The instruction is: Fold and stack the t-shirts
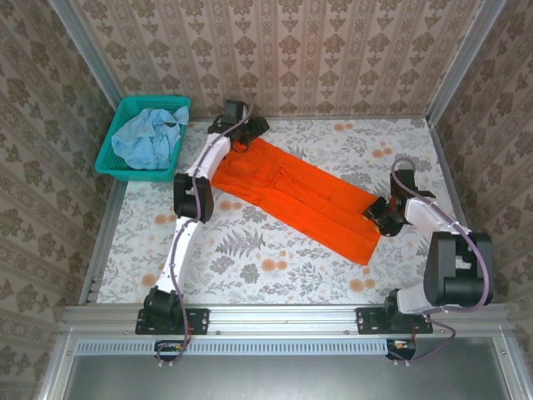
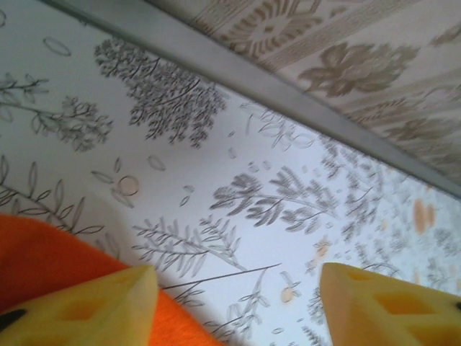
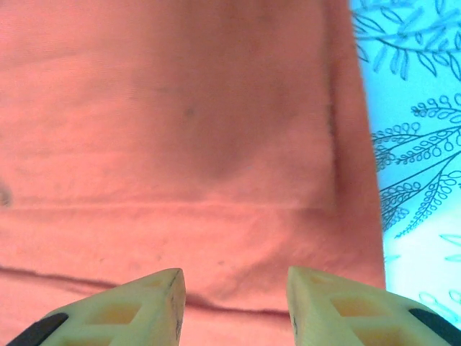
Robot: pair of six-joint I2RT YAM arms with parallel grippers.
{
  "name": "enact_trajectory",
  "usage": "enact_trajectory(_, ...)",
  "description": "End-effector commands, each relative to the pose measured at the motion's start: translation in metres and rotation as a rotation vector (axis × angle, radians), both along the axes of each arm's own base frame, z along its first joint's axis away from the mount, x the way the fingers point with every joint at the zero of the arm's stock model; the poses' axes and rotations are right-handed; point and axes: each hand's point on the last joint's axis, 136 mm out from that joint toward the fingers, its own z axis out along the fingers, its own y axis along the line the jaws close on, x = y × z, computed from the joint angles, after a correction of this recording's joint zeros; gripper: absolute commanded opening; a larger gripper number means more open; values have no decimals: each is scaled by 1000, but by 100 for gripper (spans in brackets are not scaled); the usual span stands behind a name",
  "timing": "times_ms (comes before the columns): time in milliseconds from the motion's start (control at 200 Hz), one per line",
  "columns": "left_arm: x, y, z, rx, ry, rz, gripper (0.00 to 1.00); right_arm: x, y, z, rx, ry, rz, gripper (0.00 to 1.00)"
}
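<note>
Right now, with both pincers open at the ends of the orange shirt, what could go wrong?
1. The left pincer has one finger over the far edge of the orange t-shirt; moving off could drag the fold open.
2. The right pincer hovers over the near end; closing might pinch a single layer.
3. The blue t-shirt sits crumpled in the basket and may snag on lifting.

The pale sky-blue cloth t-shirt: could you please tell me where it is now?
In the top external view the pale sky-blue t-shirt lies crumpled in the teal plastic mesh basket at the far left, beside the left gripper.
</note>
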Motion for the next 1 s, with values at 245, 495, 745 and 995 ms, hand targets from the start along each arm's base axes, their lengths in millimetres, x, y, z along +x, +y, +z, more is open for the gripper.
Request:
enact_trajectory(245, -54, 37, 117, 179, -61, -29, 75, -21, 81, 19, -45, -61, 350, 38)
enact_trajectory(495, -151, 81, 90, 358, 197, 59, 71, -34, 109, -29, 5, 43, 421, 35)
enact_trajectory(745, -254, 125, 83, 398, 372, 224, 68, -80, 131, -69, 68, 197, 443, 34)
enact_trajectory(995, -314, 140, 91, 474, 438, 266, 69, -113, 176, -78, 168, 183, 418, 34)
